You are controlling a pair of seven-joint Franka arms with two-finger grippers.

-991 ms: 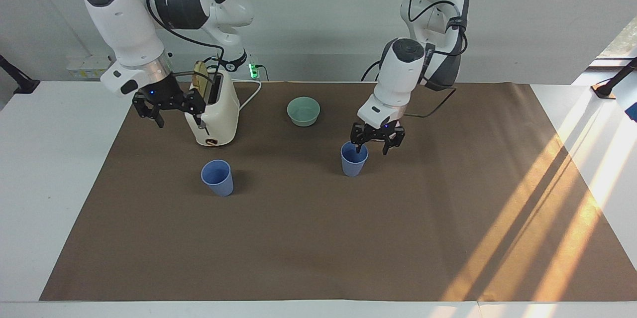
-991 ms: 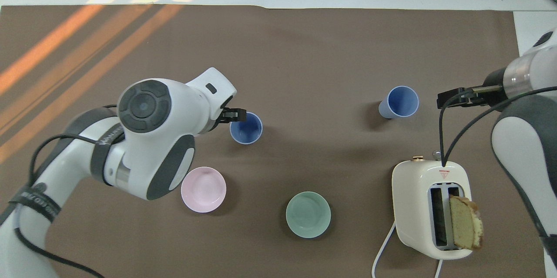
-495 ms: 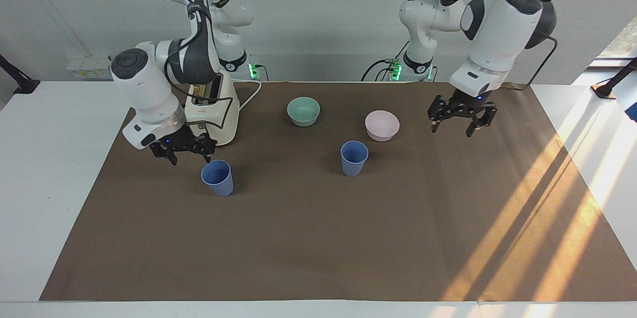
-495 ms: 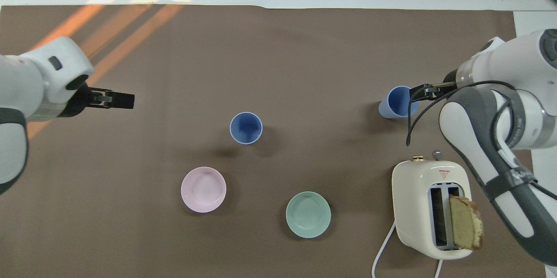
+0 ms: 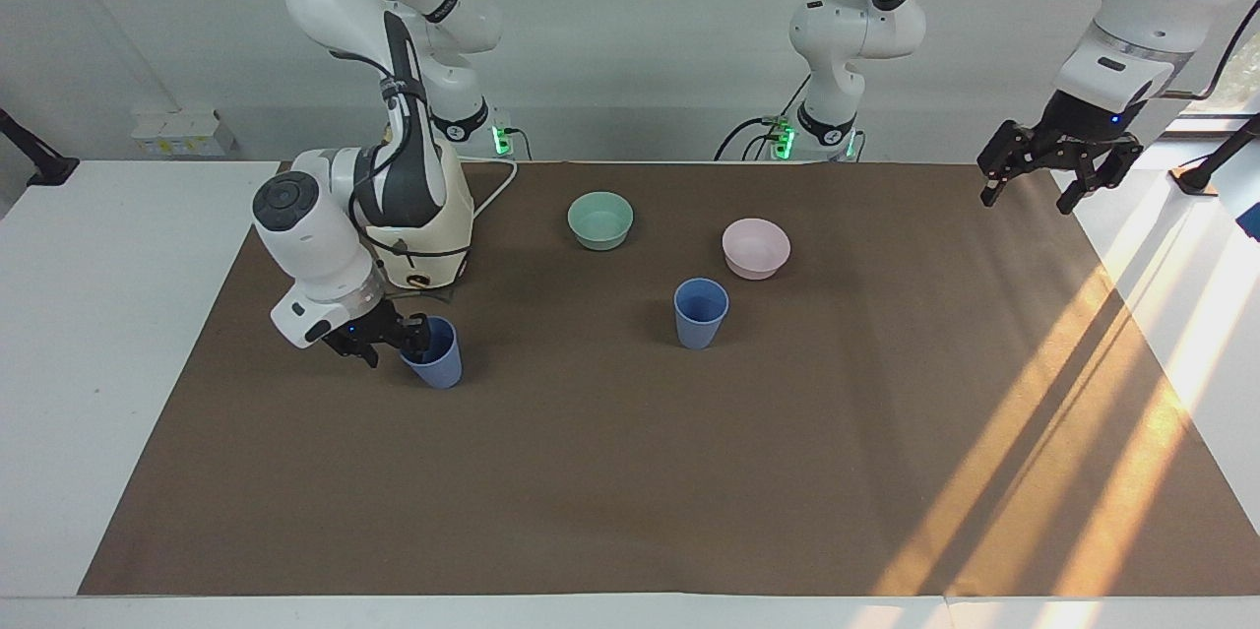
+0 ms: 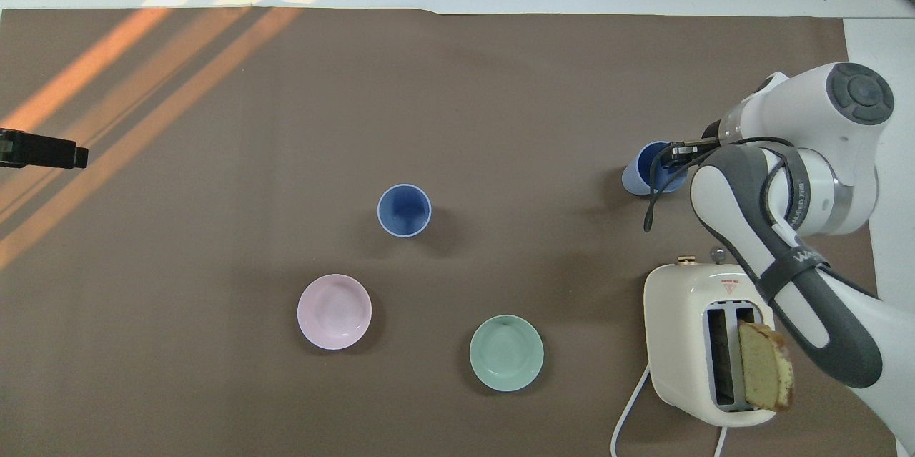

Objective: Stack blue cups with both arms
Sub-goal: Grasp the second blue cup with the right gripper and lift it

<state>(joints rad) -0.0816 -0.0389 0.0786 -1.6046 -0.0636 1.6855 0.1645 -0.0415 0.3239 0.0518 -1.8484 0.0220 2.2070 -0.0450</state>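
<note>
Blue cups point(image 5: 701, 312) point(image 5: 434, 353) upright, apart, unstacked. Right gripper point(image 5: 392, 342) at one rim, jaws cannot tell. Left gripper point(image 5: 1048, 166) raised over table point(image 5: 630, 471) corner, jaws spread.

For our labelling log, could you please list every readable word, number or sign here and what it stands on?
Red triangle sign on the toaster top: its print is too small to read.
White lettering on the dark band of the right arm: not legible.
Nothing else carries text.
</note>
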